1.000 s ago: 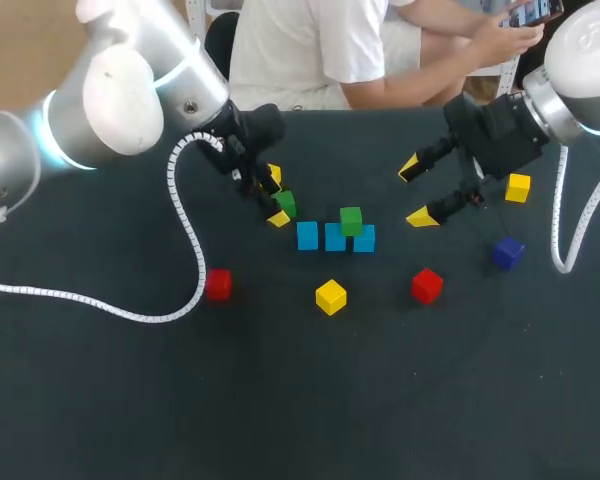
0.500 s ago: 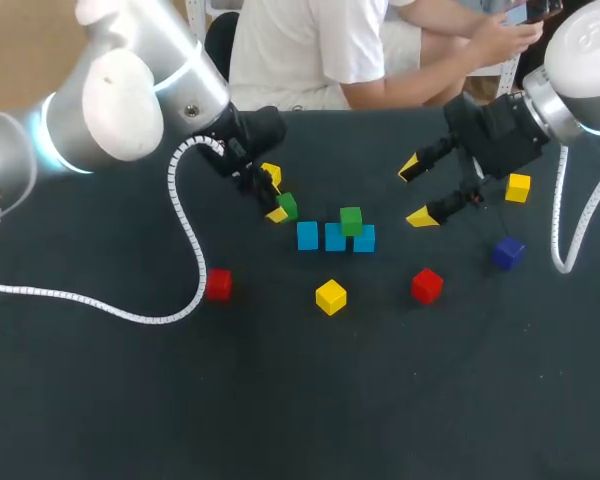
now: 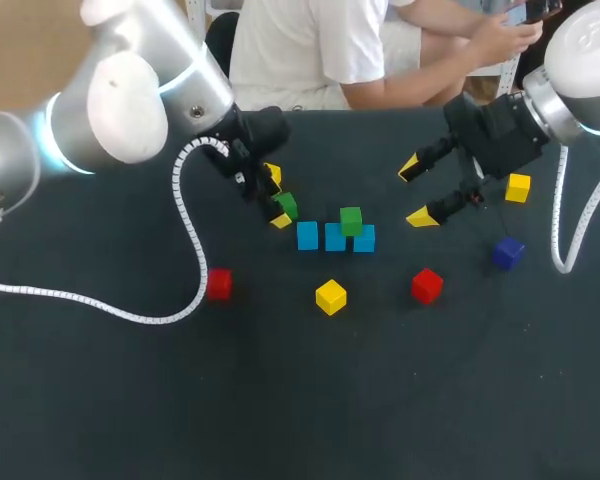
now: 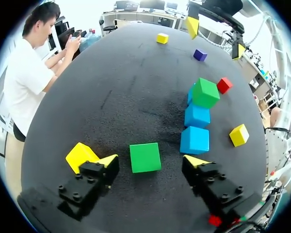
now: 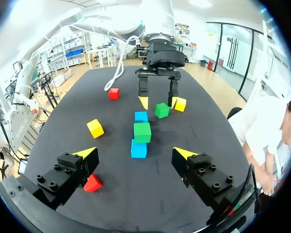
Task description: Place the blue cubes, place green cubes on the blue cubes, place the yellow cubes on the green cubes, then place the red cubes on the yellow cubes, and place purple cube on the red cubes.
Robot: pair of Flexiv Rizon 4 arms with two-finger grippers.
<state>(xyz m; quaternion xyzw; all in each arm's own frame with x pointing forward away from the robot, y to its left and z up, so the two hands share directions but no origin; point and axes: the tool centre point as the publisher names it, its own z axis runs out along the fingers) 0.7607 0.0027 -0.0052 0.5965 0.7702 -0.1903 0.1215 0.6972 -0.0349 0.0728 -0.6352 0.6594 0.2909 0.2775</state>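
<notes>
- Arm on the left (image 3: 120, 100) slants down from the far-left corner of the black table (image 3: 300, 400). It sets the left gripper (image 3: 277, 198) low over the surface, just left of the row of blue cubes (image 3: 335, 240).
- Jaws of that gripper stand apart around a loose green cube (image 4: 145, 157). A gap shows on each side, so nothing is gripped. The cube rests on the table just left of the blue row.
- Right arm (image 3: 580, 60) comes in from the far-right corner. The right gripper (image 3: 413, 192) hangs above the table, beyond and to the right of the blue row, spread wide and empty.
- Stacked green cube (image 3: 351, 220) sits on top of the blue row, toward its right end.
- First yellow cube (image 4: 80, 155) lies just beside the left gripper, on the side away from the blue row. A second yellow cube (image 3: 330, 296) lies near the row's front, and a third yellow cube (image 3: 518, 187) lies well off to its right.
- Near red cube (image 3: 427, 285) lies front-right of the blue row, and the far red cube (image 3: 218, 283) front-left, well apart from it.
- Purple cube (image 3: 508, 252) lies well to the right of the blue row.
</notes>
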